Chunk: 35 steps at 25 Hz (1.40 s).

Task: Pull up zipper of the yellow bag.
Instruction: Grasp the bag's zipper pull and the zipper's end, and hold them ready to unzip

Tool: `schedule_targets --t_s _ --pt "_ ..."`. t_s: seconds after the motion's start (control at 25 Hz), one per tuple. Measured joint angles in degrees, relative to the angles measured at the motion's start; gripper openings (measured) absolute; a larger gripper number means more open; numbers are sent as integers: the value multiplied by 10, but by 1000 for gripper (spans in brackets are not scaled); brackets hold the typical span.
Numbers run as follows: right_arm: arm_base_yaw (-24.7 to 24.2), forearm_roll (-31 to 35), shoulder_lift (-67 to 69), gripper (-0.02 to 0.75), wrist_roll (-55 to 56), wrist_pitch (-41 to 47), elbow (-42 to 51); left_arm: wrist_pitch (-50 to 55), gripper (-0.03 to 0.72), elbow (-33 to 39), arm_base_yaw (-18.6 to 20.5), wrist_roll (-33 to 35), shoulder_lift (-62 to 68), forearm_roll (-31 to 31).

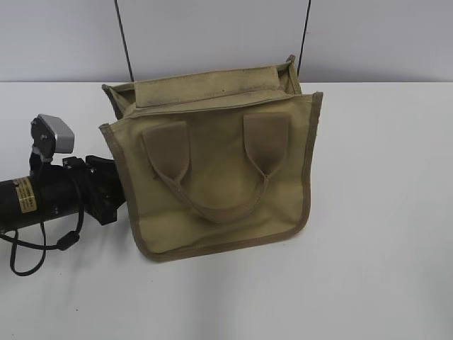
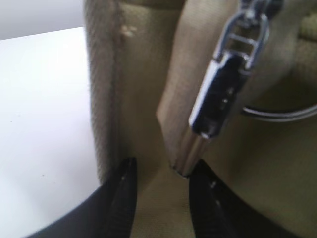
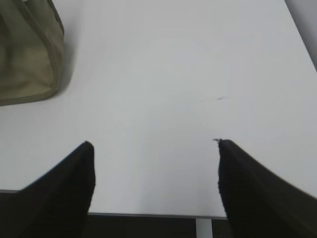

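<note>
The yellow bag lies on the white table with a webbing handle facing the exterior camera and its top panel at the back. My left gripper is at the bag's left end. In the left wrist view its black jaws stand a narrow gap apart against the khaki fabric, at the tail end of the zip track. The silver zipper pull tab hangs with its lower end between the jaws, untouched. My right gripper is open and empty over bare table, with the bag's corner at far left.
The white table extends to the right of the bag and in front of it. A metal ring lies on the bag beside the pull tab. Two dark cables hang at the back wall. The table's near edge shows under the right gripper.
</note>
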Motion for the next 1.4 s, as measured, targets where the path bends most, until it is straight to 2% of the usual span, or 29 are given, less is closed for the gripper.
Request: schedule_targets --t_s 0.24,0.44,0.52,0.64,0.68,0.84,1.2,1.4 --pt "0 0 0 563 0 0 0 0 281 -1 -25 -1 0 -12" --pt "0 0 0 563 0 0 0 0 269 -1 -31 -1 0 -36" --pt "0 0 0 563 0 0 0 0 193 -1 -31 -1 0 -42" --pt "0 0 0 563 0 0 0 0 36 -1 -31 -1 -1 -42" --pt "0 0 0 563 0 0 0 2 16 -1 -31 -1 -7 -42" --pt "0 0 0 563 0 0 0 18 8 6 -31 -1 -57 -45" --pt "0 0 0 563 0 0 0 230 8 10 -31 -1 -209 -68" --pt "0 0 0 563 0 0 0 309 8 10 -31 0 -258 -71"
